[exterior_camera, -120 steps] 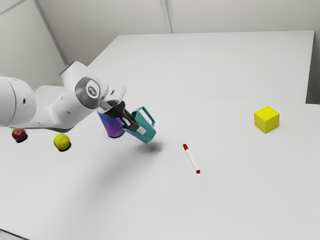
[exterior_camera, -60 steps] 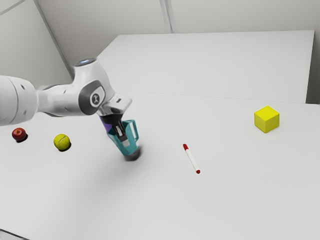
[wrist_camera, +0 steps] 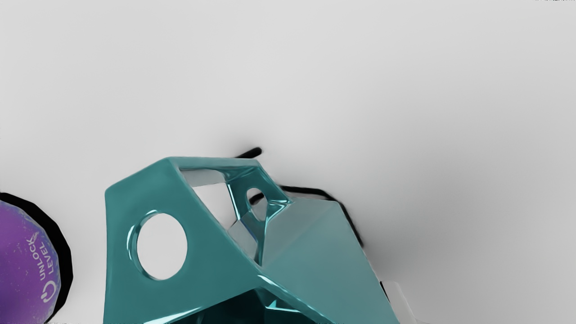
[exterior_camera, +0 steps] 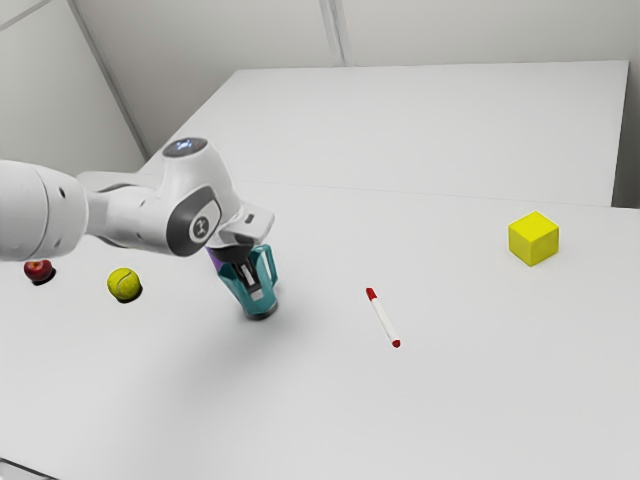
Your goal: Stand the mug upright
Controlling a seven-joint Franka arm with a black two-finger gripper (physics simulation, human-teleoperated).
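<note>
1. Exterior view's left: red apple [exterior_camera: 38, 270], then ball [exterior_camera: 124, 285].
2. Purple can [wrist_camera: 22, 270], near mug [exterior_camera: 259, 304].
3. Tool [exterior_camera: 254, 288] clamped on mug, slightly tilted; contact with tabletop [exterior_camera: 450, 400] unclear.
4. Marker [exterior_camera: 383, 318], lying flat.
5. Far right: yellow cube [exterior_camera: 534, 239].

Right of the exterior view's centre, a hand could pass over the worktop [exterior_camera: 470, 400] between marker [exterior_camera: 383, 318] and yellow cube [exterior_camera: 534, 238]; left of centre, a purple cylinder [wrist_camera: 27, 270] obstructs beside the mug [exterior_camera: 262, 303].

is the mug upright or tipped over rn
Roughly upright: the exterior view shows the mug with its base down and its open end up. Whether it stands perfectly straight, I cannot tell.
</note>
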